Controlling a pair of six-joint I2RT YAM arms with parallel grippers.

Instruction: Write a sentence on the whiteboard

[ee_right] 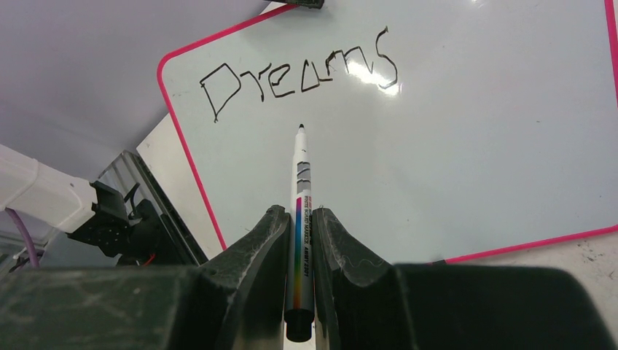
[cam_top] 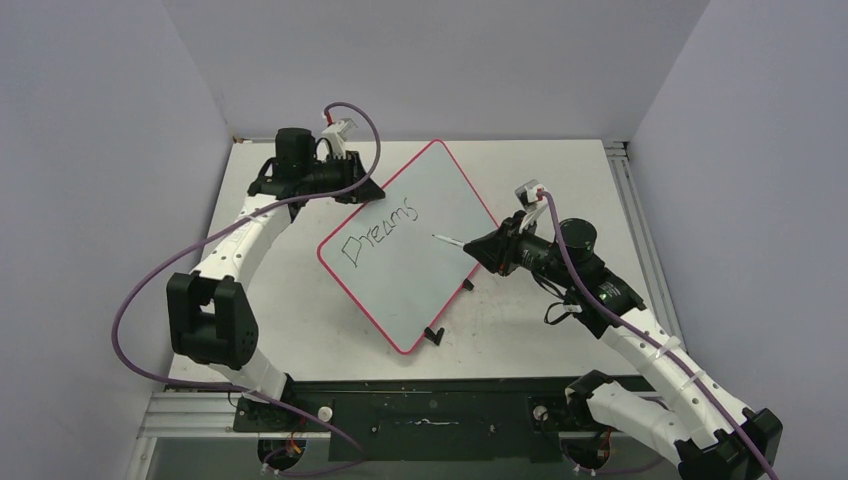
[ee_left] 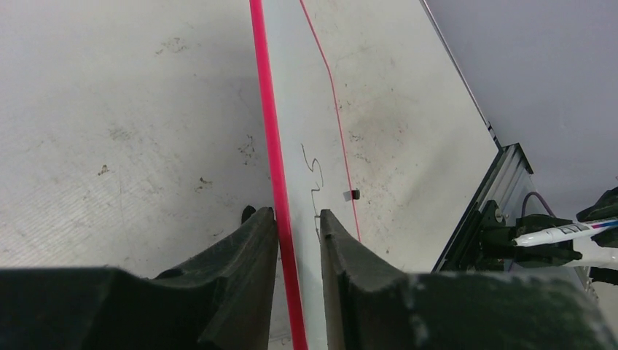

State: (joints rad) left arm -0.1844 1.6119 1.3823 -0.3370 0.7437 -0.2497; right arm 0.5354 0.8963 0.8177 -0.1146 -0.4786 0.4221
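Pink-rimmed, the large flat white whiteboard (cam_top: 420,270) stands tilted mid-frame on the scuffed white worktop (cam_top: 560,190) bearing the black handwritten word (cam_top: 380,232) "Dreams", left fingers (ee_left: 268,227) straddling its upper-left rim, whether clamped I cannot tell, right fingers (ee_right: 273,222) gripping a white marker pen (ee_right: 302,182).

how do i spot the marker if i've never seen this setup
Start at the pink-rimmed whiteboard set askew mid-table. At its right side, the right gripper holds the marker pointing over the board. It is the only thin white stick there, with a black tip and rainbow stripe.
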